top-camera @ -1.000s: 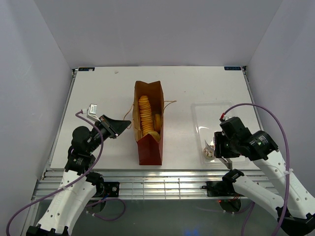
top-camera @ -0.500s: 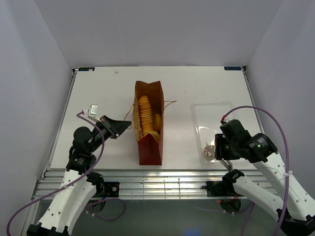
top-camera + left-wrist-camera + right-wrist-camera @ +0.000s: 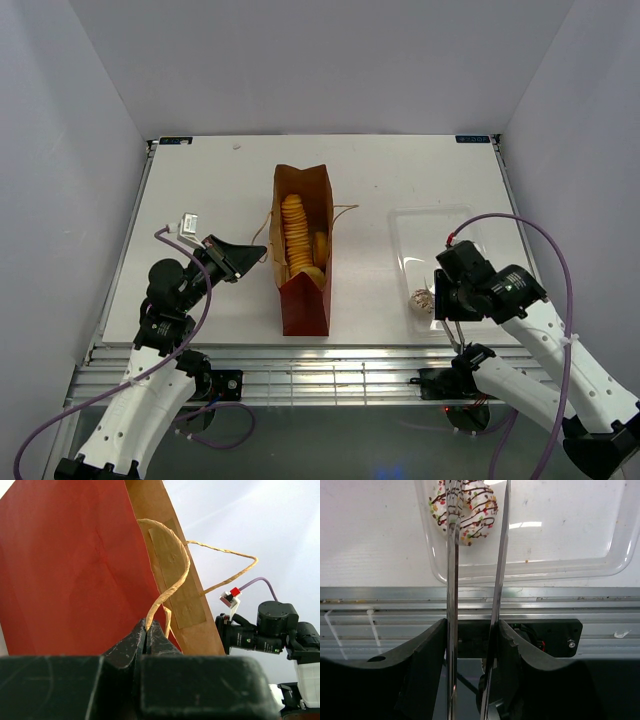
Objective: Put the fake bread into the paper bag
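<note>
The paper bag lies in the middle of the table, mouth open upward, its reddish-brown end nearest me. Inside it lie the long ridged loaf and a ring bun. My left gripper is shut on the bag's twine handle, beside the bag's wall. My right gripper holds the metal tongs, whose two arms stand apart over the small whitish brown-streaked pastry. Contact with the pastry cannot be told.
The pastry rests in the near left corner of a clear plastic tray at the right of the table. The table's near edge and metal rails run just under the right gripper. The bag's other handle sticks out in the air from its right side.
My right arm has come down a little, bringing the tongs lower over the pastry. The left arm and the bag have stayed put.
</note>
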You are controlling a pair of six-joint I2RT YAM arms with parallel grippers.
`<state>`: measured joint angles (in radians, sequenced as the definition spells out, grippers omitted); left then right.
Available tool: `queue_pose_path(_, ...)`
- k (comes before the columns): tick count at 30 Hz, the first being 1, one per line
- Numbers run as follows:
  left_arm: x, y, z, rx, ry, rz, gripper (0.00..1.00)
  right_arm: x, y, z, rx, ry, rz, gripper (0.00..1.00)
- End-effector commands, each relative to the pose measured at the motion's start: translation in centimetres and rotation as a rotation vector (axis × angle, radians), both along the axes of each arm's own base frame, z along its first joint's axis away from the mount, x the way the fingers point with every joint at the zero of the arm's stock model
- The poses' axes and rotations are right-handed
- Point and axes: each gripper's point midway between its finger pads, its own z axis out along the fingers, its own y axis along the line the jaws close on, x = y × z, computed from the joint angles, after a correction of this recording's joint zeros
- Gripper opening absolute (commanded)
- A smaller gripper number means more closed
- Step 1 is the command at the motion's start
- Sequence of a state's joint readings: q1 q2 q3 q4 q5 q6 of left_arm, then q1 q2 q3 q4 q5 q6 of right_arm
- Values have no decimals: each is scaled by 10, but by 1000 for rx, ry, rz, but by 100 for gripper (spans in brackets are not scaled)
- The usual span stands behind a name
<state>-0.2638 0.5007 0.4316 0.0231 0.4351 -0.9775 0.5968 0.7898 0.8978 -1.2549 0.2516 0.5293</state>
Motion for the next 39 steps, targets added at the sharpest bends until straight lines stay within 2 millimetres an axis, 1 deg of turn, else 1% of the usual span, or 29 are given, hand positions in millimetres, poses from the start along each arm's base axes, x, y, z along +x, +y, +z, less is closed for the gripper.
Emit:
queue_pose_path(1, -4, -3, 0, -2, -5, -24, 0, 27, -2, 18, -18, -117, -69, 49)
queue_pose_path(4, -5, -3, 2, -3, -7, -27, 0, 39, 1, 34, -9, -166, -72, 49)
queue_pose_path(5, -5, -2, 2, 0, -7, -25, 0, 43, 3, 45, 0, -189, -65, 49)
queue_pose_path(6, -5, -2, 2, 0, -7, -24, 0, 45, 3, 50, 5, -202, -59, 49)
queue_pose_path(8, -6, -2, 5, 1, -14, -22, 0, 46, 3, 59, 4, -212, -48, 49)
queue_pose_path(9, -6, -1, 5, 1, -14, -21, 0, 46, 7, 67, 26, -219, -25, 49)
queue_pose_path(12, -7, -1, 5, 0, -18, -19, 0, 40, 13, 74, 67, -214, 7, 49)
queue_pose_path(14, -8, -1, 5, -2, -20, -17, 0, 32, 15, 74, 92, -188, 31, 49)
queue_pose_path(18, -8, -1, 4, -2, -16, -19, 0, 11, 30, 65, 171, -105, 105, 49)
queue_pose_path(21, -8, -1, 3, -4, -10, -22, 0, 3, 31, 60, 193, -87, 125, 49)
queue_pose_path(24, -8, -2, 3, -7, -8, -24, 0, -2, 28, 54, 175, -67, 146, 49)
queue_pose_path(28, -8, -2, 4, -10, -8, -25, 0, -8, 30, 46, 176, -24, 173, 49)
queue_pose_path(36, -8, -2, 3, -15, 0, -24, 0, -13, 25, 35, 150, 13, 176, 49)
queue_pose_path(39, -8, -2, 2, -16, 1, -25, 0, -12, 23, 34, 140, 8, 166, 49)
